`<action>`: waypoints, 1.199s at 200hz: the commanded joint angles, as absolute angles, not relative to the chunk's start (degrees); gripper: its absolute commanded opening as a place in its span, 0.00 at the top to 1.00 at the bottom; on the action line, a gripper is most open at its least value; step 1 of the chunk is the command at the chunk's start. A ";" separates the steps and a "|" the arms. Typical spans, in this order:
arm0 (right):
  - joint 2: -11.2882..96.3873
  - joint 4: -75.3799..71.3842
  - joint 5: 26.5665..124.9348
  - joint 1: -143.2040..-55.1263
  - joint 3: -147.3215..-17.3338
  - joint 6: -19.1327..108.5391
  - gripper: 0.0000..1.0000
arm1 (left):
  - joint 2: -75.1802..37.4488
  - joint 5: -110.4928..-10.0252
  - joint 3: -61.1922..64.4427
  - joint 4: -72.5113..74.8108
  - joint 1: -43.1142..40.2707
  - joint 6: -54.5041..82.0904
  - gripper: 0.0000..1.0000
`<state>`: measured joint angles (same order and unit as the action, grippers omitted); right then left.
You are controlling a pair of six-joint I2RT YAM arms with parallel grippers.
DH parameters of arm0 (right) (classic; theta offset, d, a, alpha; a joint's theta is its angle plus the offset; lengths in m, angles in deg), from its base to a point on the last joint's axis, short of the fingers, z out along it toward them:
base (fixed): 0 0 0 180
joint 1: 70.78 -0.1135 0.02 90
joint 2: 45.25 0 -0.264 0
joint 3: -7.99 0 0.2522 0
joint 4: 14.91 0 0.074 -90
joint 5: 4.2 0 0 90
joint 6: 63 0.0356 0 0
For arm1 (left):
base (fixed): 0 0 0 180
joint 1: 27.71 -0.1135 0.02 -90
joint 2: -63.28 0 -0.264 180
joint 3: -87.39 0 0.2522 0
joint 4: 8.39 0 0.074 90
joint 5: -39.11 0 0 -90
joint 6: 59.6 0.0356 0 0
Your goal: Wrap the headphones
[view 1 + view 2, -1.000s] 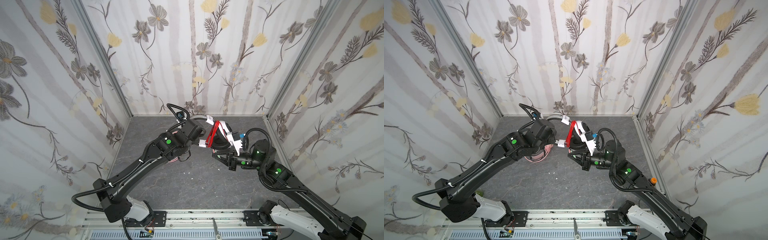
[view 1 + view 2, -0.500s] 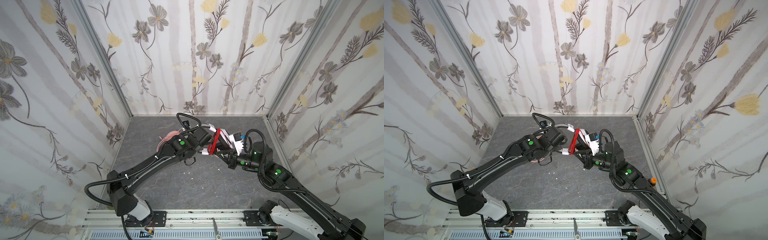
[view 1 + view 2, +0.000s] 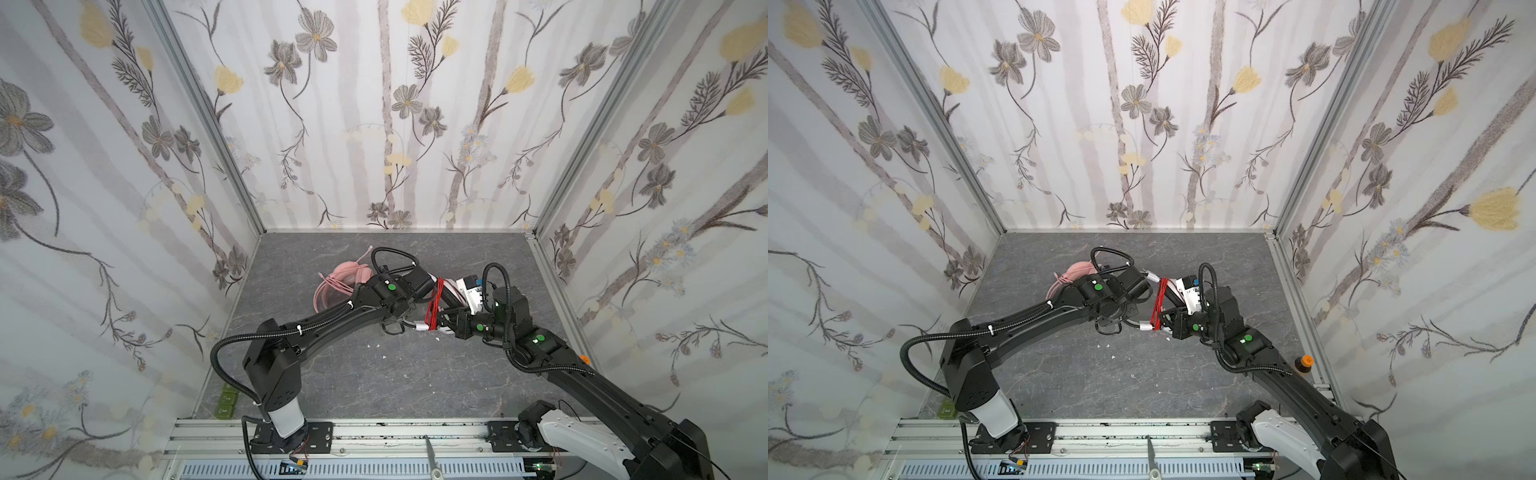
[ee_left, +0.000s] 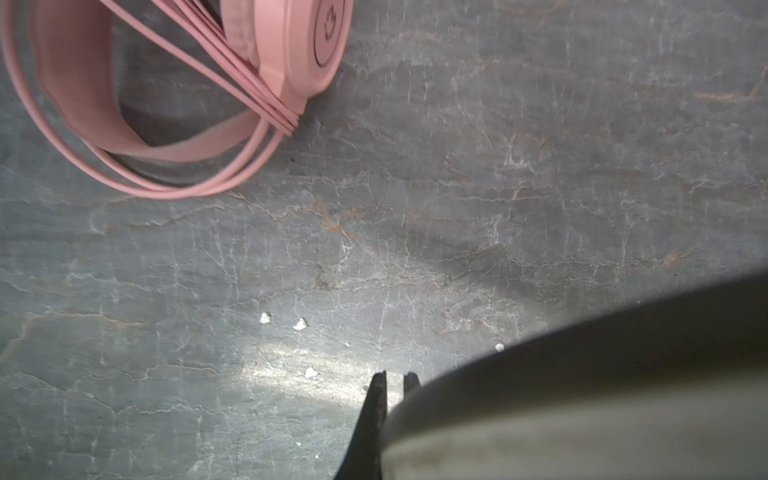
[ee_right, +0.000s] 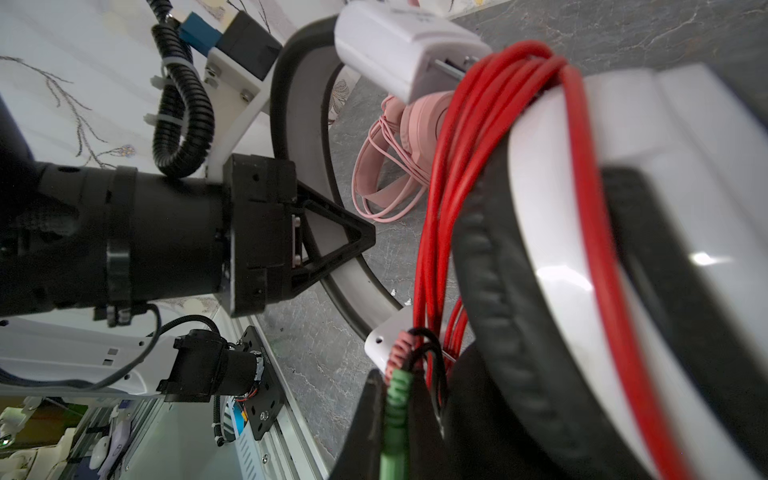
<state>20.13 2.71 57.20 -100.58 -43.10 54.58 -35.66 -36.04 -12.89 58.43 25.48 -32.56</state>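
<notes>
The white-and-black headphones (image 3: 467,293) (image 3: 1187,291) (image 5: 582,208) hang above the grey table's middle, their red cord (image 3: 434,305) (image 3: 1158,305) (image 5: 457,166) looped round them several times. My left gripper (image 3: 413,320) (image 3: 1133,318) (image 4: 395,378) (image 5: 361,235) is shut on the headband. My right gripper (image 3: 442,322) (image 3: 1165,322) (image 5: 395,399) is shut on the cord's green plug, beside an earcup. The pink headphones (image 3: 345,278) (image 3: 1077,272) (image 4: 291,50) (image 5: 415,124) lie on the table behind my left wrist, pink cord coiled round them.
Small white crumbs (image 3: 376,345) (image 4: 299,324) dot the grey table (image 3: 374,395). Green blocks (image 3: 226,405) sit at the front left corner. An orange-capped item (image 3: 1304,361) stands by the right wall. Flowered walls close in three sides.
Both arms have carried the white-and-black headphones lower and toward the front. My left arm swung right, uncovering the pink headphones. Both grips stay unchanged.
</notes>
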 commanded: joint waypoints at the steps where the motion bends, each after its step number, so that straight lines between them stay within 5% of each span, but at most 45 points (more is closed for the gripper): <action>1: 20.53 0.11 57.58 -99.97 -42.28 55.12 0.97 | -37.30 -41.08 -12.76 54.94 25.54 -36.20 1.00; 50: 22.70 4.60 64.65 -99.04 -41.66 56.05 0.96 | -43.39 -46.40 -12.76 54.87 24.92 -37.72 1.00; 240: 26.92 4.54 65.99 -97.68 -38.90 54.55 0.96 | -53.99 -55.45 -15.13 54.61 23.45 -30.78 0.99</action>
<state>26.76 6.80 63.89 -97.72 -38.77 55.91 -53.19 -53.72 -14.49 52.79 23.60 -35.68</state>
